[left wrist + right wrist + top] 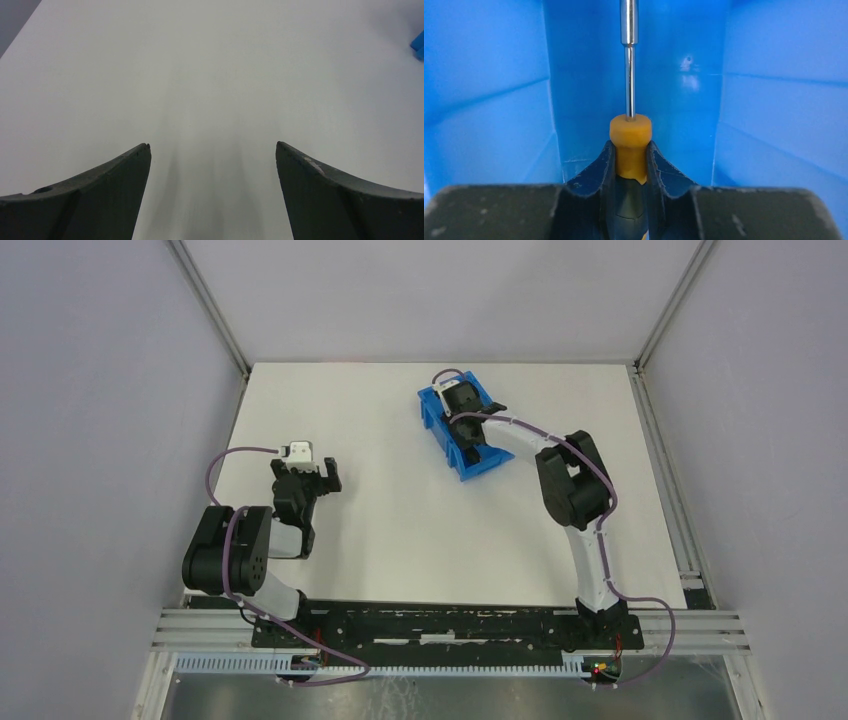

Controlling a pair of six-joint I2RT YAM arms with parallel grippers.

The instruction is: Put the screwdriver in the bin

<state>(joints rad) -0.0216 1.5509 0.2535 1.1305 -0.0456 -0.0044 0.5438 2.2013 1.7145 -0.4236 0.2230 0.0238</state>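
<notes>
The right gripper [630,150] has its jaws pinched on the screwdriver [630,131]. Both dark fingers [594,175] press the orange neck of the handle from either side, and the black part of the handle sits deeper between them. The thin metal shaft runs straight out from the fingertips, in line with the gripper, and leaves the top of the right wrist view, so its tip is not seen.

The gripper and tool are down inside the bin [489,100]. A blue wall rises close on each side and another stands ahead of the shaft, so there is little side room. Whether the screwdriver touches the bin floor cannot be told.

From above, the bin sits on the far half of the table [400,540], right of centre and turned at an angle, with its far corner near the table's back edge. White surface lies open on its near and left sides.

The left gripper [212,146] has its jaws spread wide, with only white table showing between the fingers. It hangs over the left part of the table, near the left edge and well apart from the bin, whose blue corner shows at the right border of the left wrist view. Grey enclosure walls [100,390] stand on the left, right and far sides of the table.
</notes>
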